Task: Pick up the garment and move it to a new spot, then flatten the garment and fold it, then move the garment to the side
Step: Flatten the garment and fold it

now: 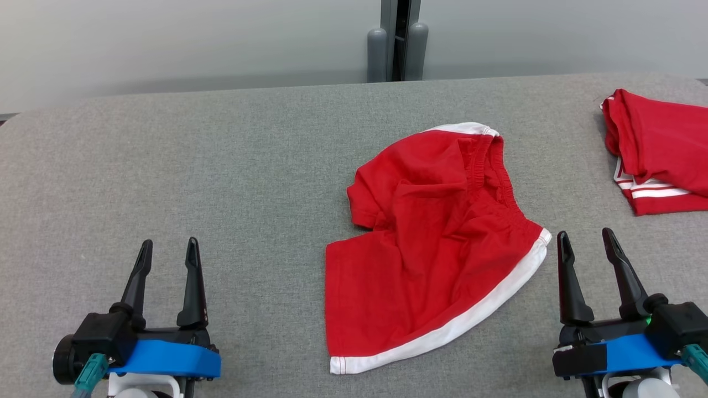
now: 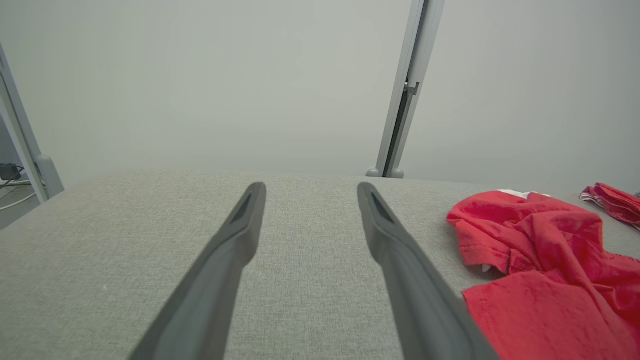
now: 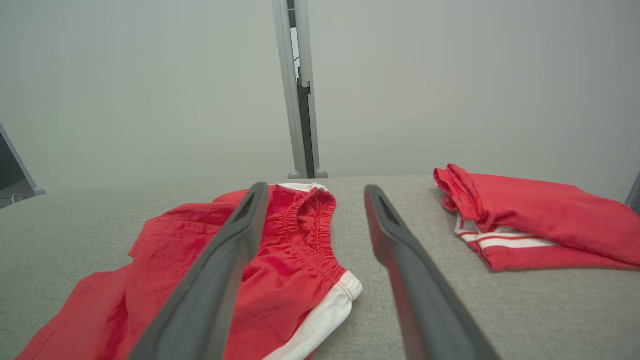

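**A:** Both claws spread wide! The left claw (image 1: 169, 243) sits at the near left, fingers apart over the bare table (image 1: 166, 155), gripping nothing. The right claw (image 1: 585, 233) is at the near right, jaws parted as well, and empty.

**B:** And the red shorts (image 1: 437, 243)?

**A:** Mid-table, between the two claws but nearer the right one. Their white-trimmed corner lies just beside the right fingertips, and as far as I can tell it isn't touching them.

**B:** Flat?

**A:** Not at all. The elastic waistband (image 1: 498, 177) is bunched toward the far right and the far leg is rumpled over itself. Only the near leg lies fairly smooth. No fold anywhere.

**B:** So how far along are we?

**A:** Early, I'd say. I can't tell whether this is the new spot or the starting one. Flattening, folding and setting aside all look left to do.

**B:** That bundle at the far right?

**A:** A folded red garment (image 1: 658, 149) with white stripes, well apart from the shorts. My guess is a finished piece, marking the "side".
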Motion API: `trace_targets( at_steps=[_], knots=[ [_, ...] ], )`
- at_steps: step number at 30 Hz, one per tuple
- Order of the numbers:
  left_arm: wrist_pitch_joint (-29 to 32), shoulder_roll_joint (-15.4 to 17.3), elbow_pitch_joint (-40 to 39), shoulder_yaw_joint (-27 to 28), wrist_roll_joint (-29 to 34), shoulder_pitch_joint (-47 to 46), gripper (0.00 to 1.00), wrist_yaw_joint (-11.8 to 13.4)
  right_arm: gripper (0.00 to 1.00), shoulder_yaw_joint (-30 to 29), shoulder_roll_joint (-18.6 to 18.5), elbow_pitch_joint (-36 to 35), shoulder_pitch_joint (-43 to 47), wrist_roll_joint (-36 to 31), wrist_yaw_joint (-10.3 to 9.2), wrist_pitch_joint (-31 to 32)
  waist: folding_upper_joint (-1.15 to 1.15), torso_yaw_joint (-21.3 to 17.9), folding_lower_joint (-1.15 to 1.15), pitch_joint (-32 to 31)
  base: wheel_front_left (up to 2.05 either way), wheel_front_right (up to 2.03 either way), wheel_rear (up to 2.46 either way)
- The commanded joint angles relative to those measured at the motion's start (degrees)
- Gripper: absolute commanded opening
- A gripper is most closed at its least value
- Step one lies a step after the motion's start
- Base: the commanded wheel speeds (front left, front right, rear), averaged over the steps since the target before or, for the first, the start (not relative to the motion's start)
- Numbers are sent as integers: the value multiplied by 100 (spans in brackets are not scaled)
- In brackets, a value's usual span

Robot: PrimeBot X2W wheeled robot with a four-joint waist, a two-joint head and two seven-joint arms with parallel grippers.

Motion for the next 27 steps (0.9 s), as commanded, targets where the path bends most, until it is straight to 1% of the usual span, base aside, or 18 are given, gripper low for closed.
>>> trace_targets(
  at_steps=[1, 14, 19, 20, 22, 23, 27],
  knots=[
    [-15, 22, -20, 30, 25, 64, 100, -11, 100, -22, 50, -31, 103, -39, -3, 2, 0, -10, 1, -25, 0, 0, 0],
    [-15, 22, 29, -70, 57, 119, 100, -26, 100, -51, 131, 172, 144, -120, -3, 2, 0, 39, 1, -111, 0, 0, 0],
    [-15, 20, 72, -266, 68, 136, 100, -92, 100, -131, 143, 282, 144, -157, -3, 1, 0, 56, 1, -107, 0, 0, 0],
    [-15, 21, 121, -446, 86, 150, 100, -140, 100, -236, 137, 362, 94, -176, -3, 1, 0, 70, 1, -99, 0, 0, 0],
    [-15, 21, 180, -631, 77, 158, 100, -187, 100, -370, 106, 468, 2, -256, -3, 2, 0, 86, 1, -88, 0, 0, 0],
    [-15, 21, 180, -631, 77, 158, 100, -187, 100, -370, 106, 468, 2, -256, -3, 2, 0, 86, 1, -88, 0, 0, 0],
    [-15, 21, 373, -1125, 85, 184, 100, -289, 100, -503, -6, 773, -207, -369, -3, 1, 0, 114, 1, -42, 0, 0, 0]
  ],
)
